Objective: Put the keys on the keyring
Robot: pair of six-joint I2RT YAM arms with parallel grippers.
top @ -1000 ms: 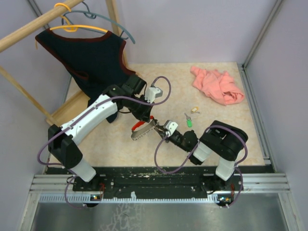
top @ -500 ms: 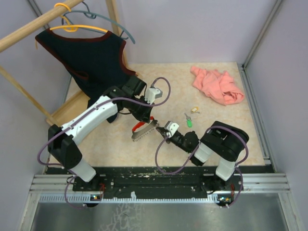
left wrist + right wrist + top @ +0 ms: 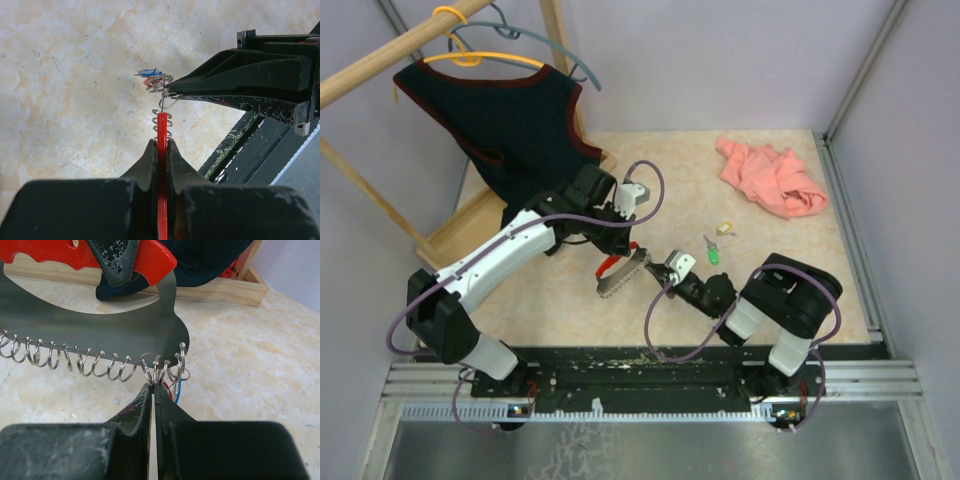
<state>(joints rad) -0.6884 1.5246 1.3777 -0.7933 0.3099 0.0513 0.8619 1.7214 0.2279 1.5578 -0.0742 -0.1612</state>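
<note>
The keyring [image 3: 620, 272] is a red handle on a silvery plate edged with several wire rings, held just above the table. My left gripper [image 3: 618, 246] is shut on its red handle [image 3: 162, 127], with the jaws pressed on both sides. In the right wrist view the plate [image 3: 115, 332] hangs in front, with the left fingers [image 3: 116, 260] on the red handle. My right gripper [image 3: 153, 385] is shut on one ring at the plate's end, where small red and blue tags hang. A green key [image 3: 713, 255] and a pale key [image 3: 724, 229] lie on the table to the right.
A pink cloth [image 3: 770, 177] lies at the back right. A dark vest [image 3: 510, 120] hangs on a wooden rack with a wooden base [image 3: 460, 230] at the back left. The black rail [image 3: 640, 365] runs along the near edge.
The left arm has shifted a little, its elbow lower and further left. The keyring stays held between both grippers, moved only slightly.
</note>
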